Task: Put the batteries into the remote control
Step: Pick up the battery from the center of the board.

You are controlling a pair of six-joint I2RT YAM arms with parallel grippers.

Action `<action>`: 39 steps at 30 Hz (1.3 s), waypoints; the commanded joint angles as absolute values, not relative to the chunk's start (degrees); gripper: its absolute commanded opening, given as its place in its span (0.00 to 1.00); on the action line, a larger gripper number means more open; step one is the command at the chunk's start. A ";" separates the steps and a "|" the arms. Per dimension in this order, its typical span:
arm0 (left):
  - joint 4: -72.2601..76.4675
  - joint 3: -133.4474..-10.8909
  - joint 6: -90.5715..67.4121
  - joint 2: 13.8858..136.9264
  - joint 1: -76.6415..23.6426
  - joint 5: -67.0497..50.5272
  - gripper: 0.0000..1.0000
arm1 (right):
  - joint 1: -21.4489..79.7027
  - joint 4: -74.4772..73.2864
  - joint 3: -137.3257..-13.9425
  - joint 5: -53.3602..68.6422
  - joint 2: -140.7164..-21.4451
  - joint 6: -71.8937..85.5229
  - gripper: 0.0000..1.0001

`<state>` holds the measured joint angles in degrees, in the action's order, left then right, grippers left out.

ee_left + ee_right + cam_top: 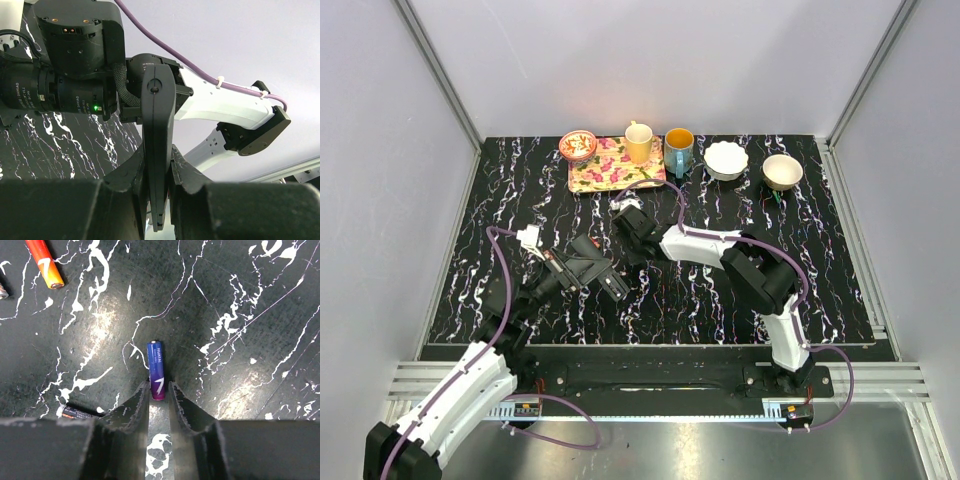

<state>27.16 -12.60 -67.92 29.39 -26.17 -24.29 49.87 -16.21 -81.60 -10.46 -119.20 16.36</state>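
Note:
A slim black remote control (158, 110) stands on edge between the fingers of my left gripper (159, 161), which is shut on it and holds it above the marbled black table (820, 280). In the top view the left gripper (607, 281) is close to the right gripper (632, 228) at mid-table. A bluish-purple battery (156, 369) lies on the table. My right gripper (159, 388) is down over it with its fingertips either side of the battery's near end, and a thin gap still shows on the right side. An orange-red battery (45, 262) lies at upper left.
A small dark battery (75, 412) lies just left of my right fingers. Along the back edge stand a floral tray (615, 168), a red-patterned bowl (578, 145), a yellow mug (639, 143), a teal mug (679, 150), a white bowl (726, 160) and a beige bowl (782, 172).

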 commanded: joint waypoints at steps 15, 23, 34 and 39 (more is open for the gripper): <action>33.13 -12.57 -68.55 31.11 -25.84 -25.84 0.00 | 44.47 -21.27 -74.45 -5.01 -116.11 21.01 0.00; 35.41 -12.39 -68.64 34.10 -25.84 -25.14 0.00 | 44.38 -26.10 -71.03 -10.71 -106.19 19.95 0.00; 51.85 -17.40 -69.96 55.78 -26.54 -25.49 0.00 | 47.10 -49.01 -72.40 -10.38 -75.26 20.13 0.00; 57.82 -21.79 -70.40 65.28 -27.68 -26.45 0.00 | 48.96 -57.91 -79.62 -2.92 -74.00 20.13 0.00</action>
